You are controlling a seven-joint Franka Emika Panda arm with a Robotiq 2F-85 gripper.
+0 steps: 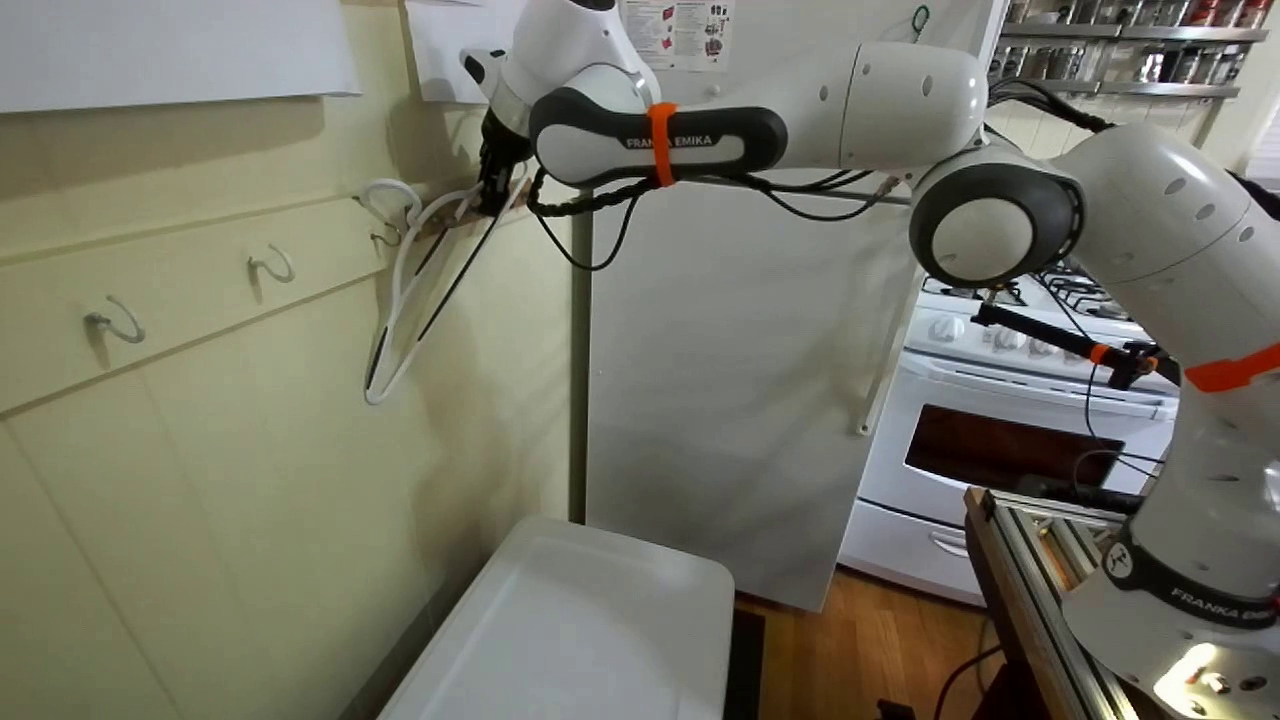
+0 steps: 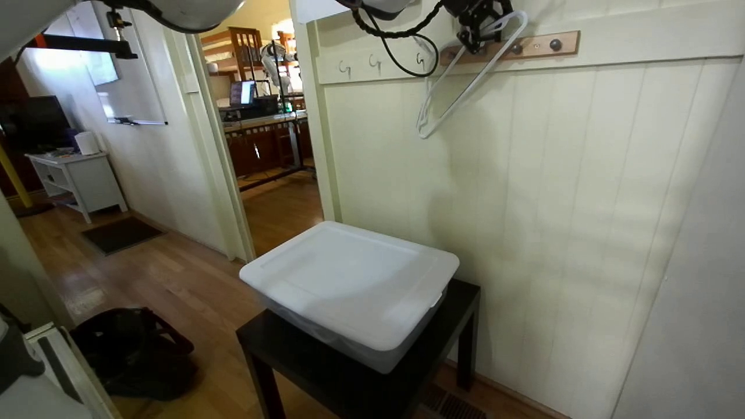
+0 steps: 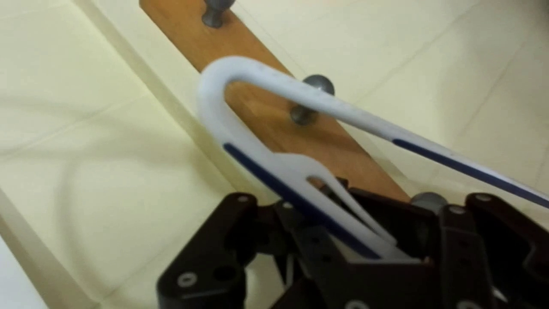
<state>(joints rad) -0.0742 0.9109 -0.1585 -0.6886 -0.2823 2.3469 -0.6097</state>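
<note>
**The gripper (image 1: pixel 490 200) is pinching a white hanger (image 3: pixel 253 150) in front of the wooden rack (image 2: pixel 538 45)**

The hanger could be twisting out of this hold: the jaws are pressing together on a single narrow bar, near one rounded corner, while most of the frame is slanting off beyond the rack's end and below it. A bump at that far end would probably be turning it in the grip. Its long bar is crossing a knob (image 3: pixel 318 85) of the rack in the wrist view; whether they are touching I cannot tell, but too close a pass could be snagging it. The hanger's curled hook is sitting near a wall hook (image 1: pixel 387 236) just past the rack's end, resting or clear I cannot say; if caught, a pull could be straining both. Loose loops of black cable (image 1: pixel 590 205) could be catching on the rack as well.

The arm (image 1: pixel 900 110) is holding itself high, its forearm lying almost level, its wrist bending so that the gripper is pointing mostly downward beside the rack. A storage bin (image 2: pixel 349 285) is standing well below the rack.
</note>
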